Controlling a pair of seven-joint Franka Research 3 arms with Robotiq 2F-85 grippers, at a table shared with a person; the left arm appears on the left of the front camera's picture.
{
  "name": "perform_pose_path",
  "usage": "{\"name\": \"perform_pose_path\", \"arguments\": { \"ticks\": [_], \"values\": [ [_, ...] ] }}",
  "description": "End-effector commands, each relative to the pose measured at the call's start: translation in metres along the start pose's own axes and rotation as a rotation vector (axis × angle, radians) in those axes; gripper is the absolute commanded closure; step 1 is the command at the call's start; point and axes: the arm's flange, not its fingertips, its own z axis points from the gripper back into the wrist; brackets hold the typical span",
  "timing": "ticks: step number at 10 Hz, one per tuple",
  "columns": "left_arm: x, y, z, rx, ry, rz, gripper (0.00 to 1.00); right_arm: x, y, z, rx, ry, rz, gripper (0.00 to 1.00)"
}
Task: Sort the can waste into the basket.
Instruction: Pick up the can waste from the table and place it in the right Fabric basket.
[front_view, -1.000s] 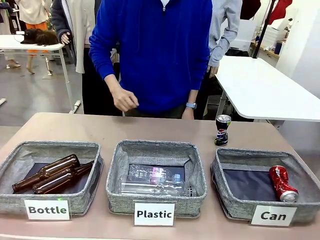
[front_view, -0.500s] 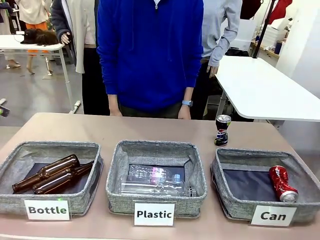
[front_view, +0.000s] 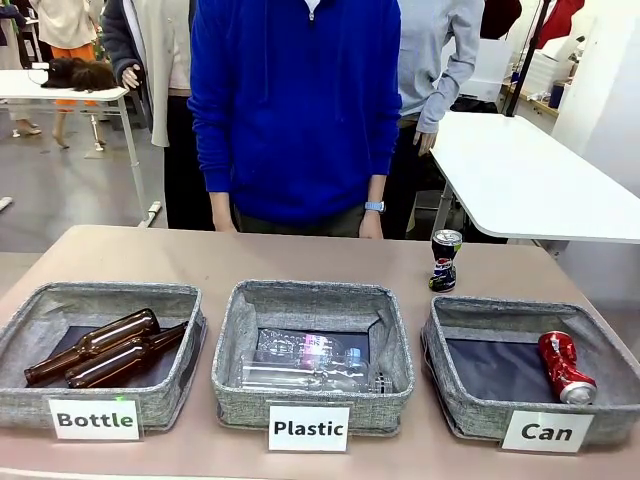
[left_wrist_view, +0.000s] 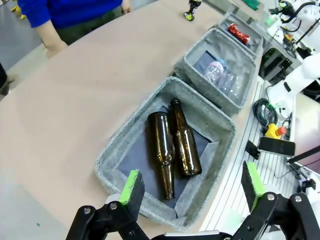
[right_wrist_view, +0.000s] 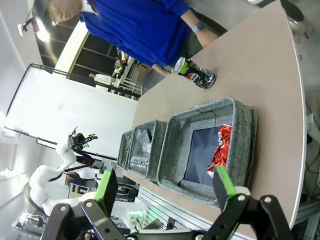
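Can waste is split between two spots at the right end of the table (front_view: 300, 255). Across this brown table stands a person in a blue sweater (front_view: 300, 100), arms hanging down, both hands at the far edge and touching nothing.

Three square grey fabric baskets sit in a row along the near edge. The basket labelled "Bottle" (front_view: 110, 295) is on the left and holds two brown glass bottles (front_view: 95, 345) lying side by side and touching. The basket labelled "Plastic" (front_view: 310, 292) is in the middle with clear plastic bottles (front_view: 310, 365) lying in it. The basket labelled "Can" (front_view: 530, 312) is on the right.

Inside the "Can" basket the crushed red can (front_view: 565, 367) lies on its side in the right half of the dark bottom, silver top towards the near wall. The dark can (front_view: 445, 260), dented, with a silver top, stands upright on the bare table just beyond that basket's far left corner, apart from it.

The left tool (left_wrist_view: 191, 175) hangs near the "Bottle" basket, its green-padded fingers spread wide and gripping nothing. The right tool (right_wrist_view: 165, 182) hangs near the "Can" basket, fingers likewise spread wide and empty.
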Motion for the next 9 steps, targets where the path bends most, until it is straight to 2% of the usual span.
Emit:
{"name": "perform_pose_path", "arguments": {
  "ticks": [1,3,4,6,8,9],
  "values": [
    [0.004,-0.003,-0.002,-0.014,0.006,-0.017,0.00,0.002,0.001,0.000,0.016,-0.018,0.030,0.00],
    [0.004,-0.003,-0.002,-0.014,0.006,-0.017,0.00,0.000,0.000,0.000,0.000,0.000,0.000,0.00],
    [0.004,-0.003,-0.002,-0.014,0.006,-0.017,0.00,0.001,0.022,-0.014,-0.048,0.107,0.207,0.00],
    [0.004,-0.003,-0.002,-0.014,0.006,-0.017,0.00,0.039,0.041,-0.094,-0.064,0.351,0.574,0.00],
    [0.004,-0.003,-0.002,-0.014,0.006,-0.017,0.00,0.058,0.038,-0.148,-0.129,0.448,0.837,0.00],
    [0.004,-0.003,-0.002,-0.014,0.006,-0.017,0.00,0.064,0.038,-0.169,-0.108,0.496,0.966,0.00]
  ]
}}
